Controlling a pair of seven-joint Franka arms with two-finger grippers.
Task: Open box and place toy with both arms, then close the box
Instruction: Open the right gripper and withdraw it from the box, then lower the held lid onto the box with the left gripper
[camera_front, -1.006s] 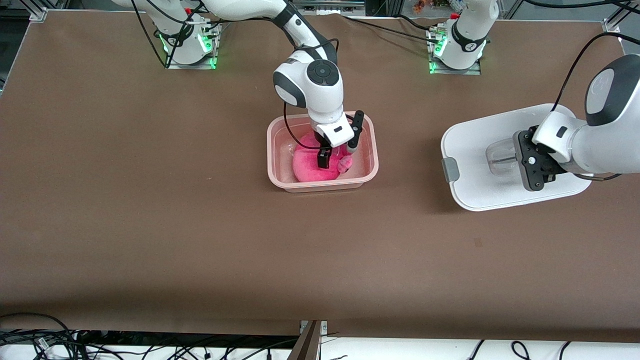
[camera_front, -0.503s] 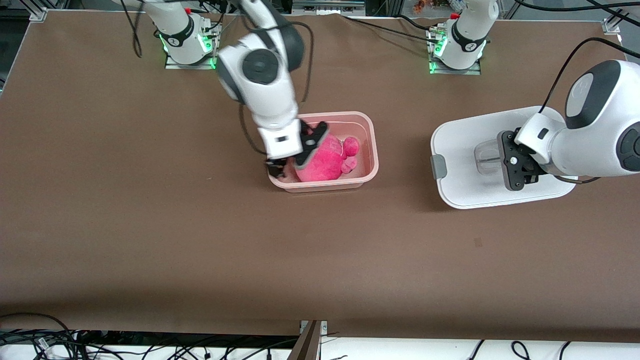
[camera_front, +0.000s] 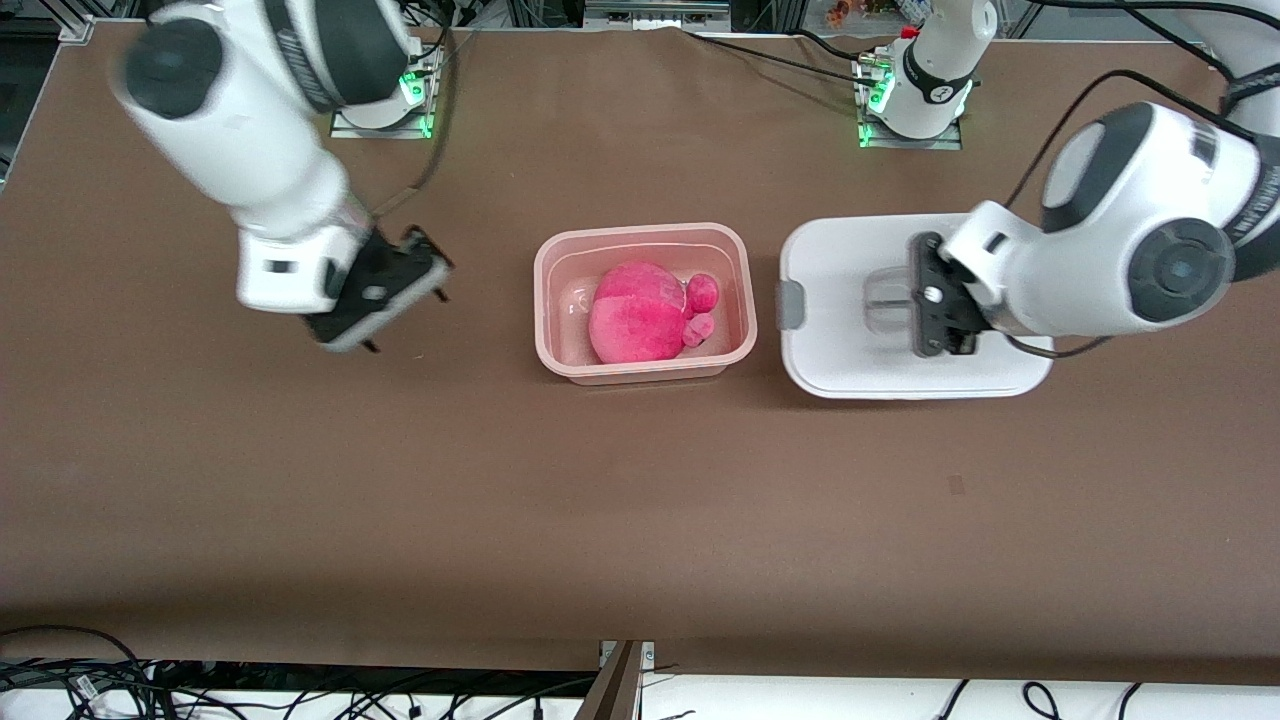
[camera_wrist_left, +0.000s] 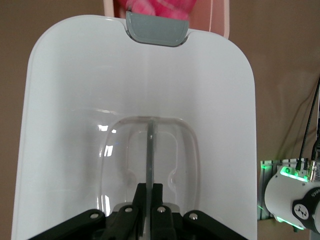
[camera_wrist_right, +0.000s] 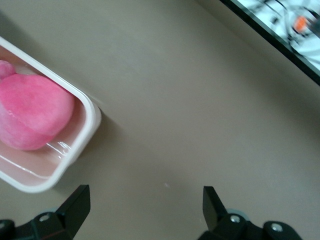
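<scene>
The pale pink box (camera_front: 640, 372) stands open mid-table with the pink plush toy (camera_front: 640, 312) lying in it. My left gripper (camera_front: 925, 310) is shut on the clear handle (camera_front: 885, 300) of the white lid (camera_front: 850, 350) and holds the lid in the air, just beside the box toward the left arm's end. In the left wrist view the gripper (camera_wrist_left: 151, 187) pinches the handle (camera_wrist_left: 150, 145); the lid's grey clip (camera_wrist_left: 156, 30) lies over the box's edge (camera_wrist_left: 220, 20). My right gripper (camera_front: 408, 322) is open and empty over bare table toward the right arm's end; its own view (camera_wrist_right: 145, 200) shows the box (camera_wrist_right: 87, 127) and toy (camera_wrist_right: 30, 115).
Both arm bases with green lights stand along the table's edge farthest from the front camera (camera_front: 380, 90) (camera_front: 910, 90). Cables lie below the table's near edge (camera_front: 300, 700). Bare brown table surrounds the box.
My right gripper left the toy in the box, lifted out and swung toward the right arm's end. My left gripper carried the lid toward the box.
</scene>
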